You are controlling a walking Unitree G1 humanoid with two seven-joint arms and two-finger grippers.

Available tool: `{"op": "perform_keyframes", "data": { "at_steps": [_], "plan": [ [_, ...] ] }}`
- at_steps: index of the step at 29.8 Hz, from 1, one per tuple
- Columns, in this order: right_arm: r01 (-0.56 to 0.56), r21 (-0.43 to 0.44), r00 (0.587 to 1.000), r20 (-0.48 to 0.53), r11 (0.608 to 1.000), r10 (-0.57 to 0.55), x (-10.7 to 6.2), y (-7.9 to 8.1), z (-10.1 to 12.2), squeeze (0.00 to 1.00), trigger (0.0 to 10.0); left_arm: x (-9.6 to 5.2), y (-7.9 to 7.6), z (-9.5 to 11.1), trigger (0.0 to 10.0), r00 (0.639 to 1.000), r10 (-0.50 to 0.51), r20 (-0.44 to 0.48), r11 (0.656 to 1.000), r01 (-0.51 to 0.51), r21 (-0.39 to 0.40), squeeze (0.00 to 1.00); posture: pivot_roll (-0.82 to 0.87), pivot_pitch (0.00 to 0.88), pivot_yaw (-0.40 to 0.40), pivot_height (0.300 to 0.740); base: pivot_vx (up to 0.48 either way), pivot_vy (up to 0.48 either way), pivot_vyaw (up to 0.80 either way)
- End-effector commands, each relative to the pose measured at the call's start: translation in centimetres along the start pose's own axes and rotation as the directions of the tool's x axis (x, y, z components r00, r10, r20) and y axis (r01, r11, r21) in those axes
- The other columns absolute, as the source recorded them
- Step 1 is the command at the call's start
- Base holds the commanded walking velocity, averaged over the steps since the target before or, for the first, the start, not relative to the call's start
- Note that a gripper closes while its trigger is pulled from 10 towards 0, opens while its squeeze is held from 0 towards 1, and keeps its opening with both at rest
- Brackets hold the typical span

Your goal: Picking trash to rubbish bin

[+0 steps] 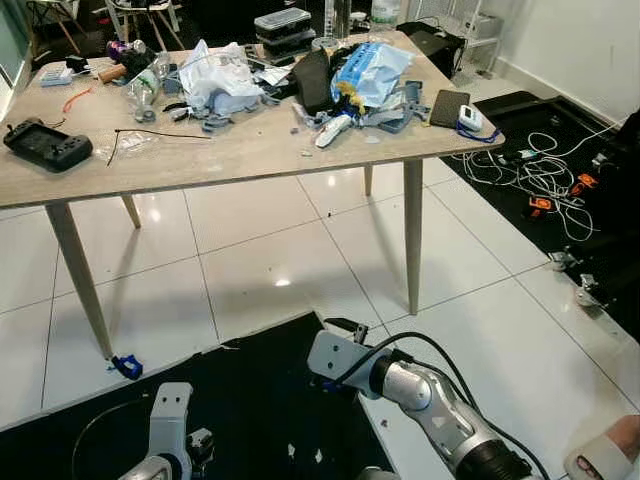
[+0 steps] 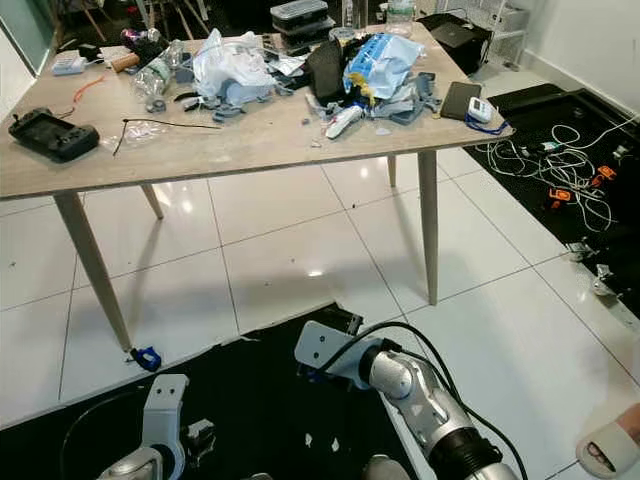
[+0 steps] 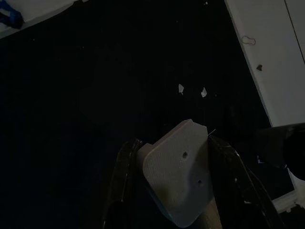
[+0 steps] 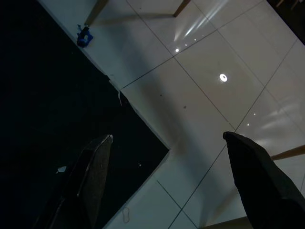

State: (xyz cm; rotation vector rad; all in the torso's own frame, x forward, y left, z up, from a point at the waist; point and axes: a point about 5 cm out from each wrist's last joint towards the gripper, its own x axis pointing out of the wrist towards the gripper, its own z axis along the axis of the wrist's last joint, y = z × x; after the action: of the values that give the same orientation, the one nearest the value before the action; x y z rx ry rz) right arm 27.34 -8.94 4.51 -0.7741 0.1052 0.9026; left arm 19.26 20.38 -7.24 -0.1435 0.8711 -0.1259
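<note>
Your right pincer (image 4: 167, 176) hangs spread wide over the black mat's (image 4: 33, 95) edge. Your left pincer (image 3: 174, 181) pinches a pale grey flat piece (image 3: 178, 167) above that mat. Trash, including a white plastic bag (image 1: 222, 75), lies well ahead on the worktop (image 1: 220, 150).

The table (image 1: 250, 150) is cut off at the left edge, its far clutter (image 1: 300, 75) overlapping and indistinct; a sandalled foot (image 1: 610, 455) is cropped.
</note>
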Motion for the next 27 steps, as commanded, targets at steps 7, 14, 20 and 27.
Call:
{"op": "perform_keyframes", "data": {
  "at_steps": [7,14,20,27],
  "plan": [
    [-0.020,0.035,1.000,-0.008,0.999,0.020,0.03,0.51,-0.02,0.00,10.0,-0.31,0.55,-0.57,10.0,1.000,0.010,-0.022,1.000,-0.010,0.013,0.00,-0.06,0.118,0.089,0.740,0.000,0.000,0.00],
    [-0.020,0.036,1.000,-0.013,0.999,0.020,0.06,0.38,-0.02,0.00,10.0,-0.30,0.57,-0.51,10.0,1.000,0.008,-0.024,1.000,-0.008,0.015,0.00,-0.06,0.116,0.091,0.740,0.000,0.000,0.00],
    [-0.021,0.040,1.000,-0.015,0.999,0.022,0.16,0.24,-0.08,0.00,10.0,-0.32,0.65,-0.56,10.0,0.999,0.012,-0.031,1.000,-0.012,0.015,0.00,-0.06,0.113,0.100,0.740,0.000,0.000,0.00],
    [-0.021,0.047,1.000,-0.018,0.999,0.022,0.30,0.16,-0.15,0.00,10.0,-0.52,0.72,-1.35,10.0,0.998,0.014,-0.061,1.000,-0.013,0.026,0.00,-0.07,0.108,0.116,0.740,0.000,0.000,0.00]
  ]
}}
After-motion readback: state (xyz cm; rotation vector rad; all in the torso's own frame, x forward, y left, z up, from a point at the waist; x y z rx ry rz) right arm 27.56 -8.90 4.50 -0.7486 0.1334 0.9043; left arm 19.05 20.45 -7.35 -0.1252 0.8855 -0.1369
